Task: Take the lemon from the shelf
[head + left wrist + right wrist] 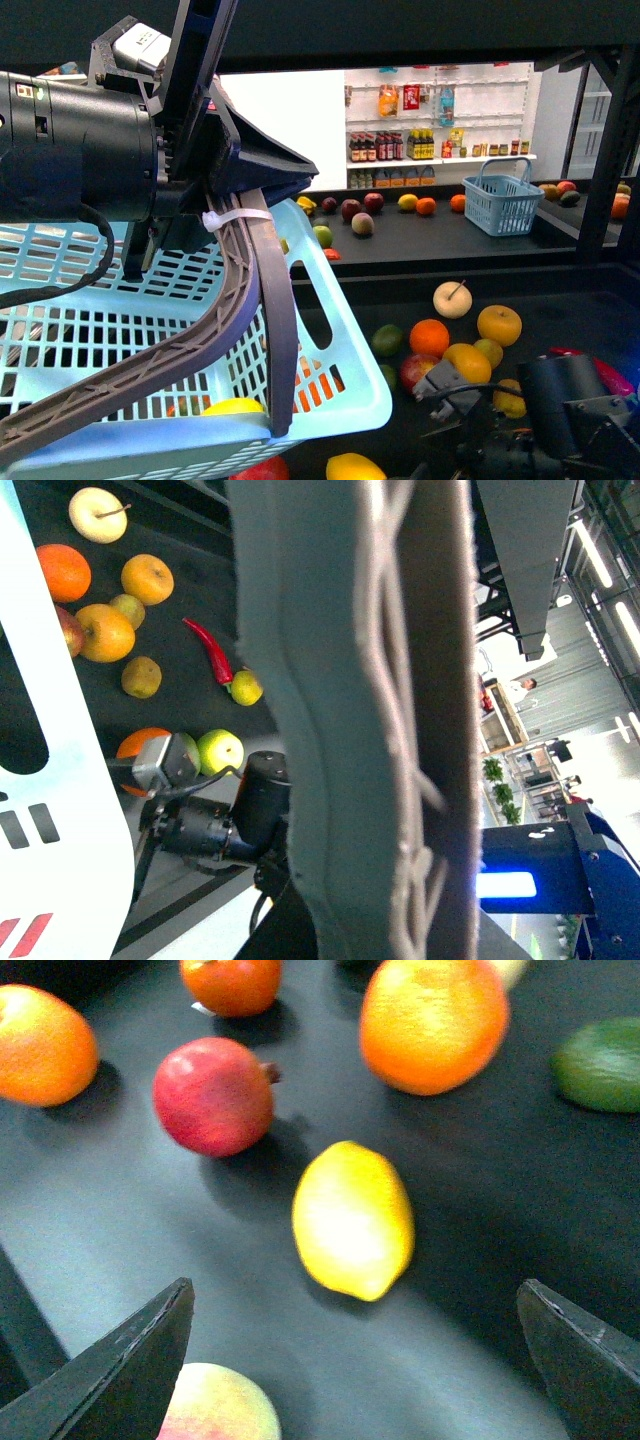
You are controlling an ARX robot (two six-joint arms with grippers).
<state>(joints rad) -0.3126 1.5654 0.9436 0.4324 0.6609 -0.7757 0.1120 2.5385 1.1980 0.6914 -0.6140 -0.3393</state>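
Note:
The lemon [352, 1218] lies on the shelf's black deck [120, 1230], just ahead of my open right gripper [355, 1295] and centred between its dark fingers [130, 1360]. Nothing is between the jaws. In the front view the lemon [355, 467] sits at the bottom edge, left of my right arm [565, 405]. My left gripper [235, 215] is shut on the grey basket handle [270, 300] and holds the light blue basket [330, 300] up at the left. The handle [370, 720] fills the left wrist view.
A red pomegranate [213, 1095], oranges [433, 1022] and a green fruit [600, 1065] lie just beyond the lemon. A yellow-pink fruit [215, 1405] sits by one finger. A yellow fruit [232, 406] shows inside the basket. A second blue basket [503, 195] stands on the far deck.

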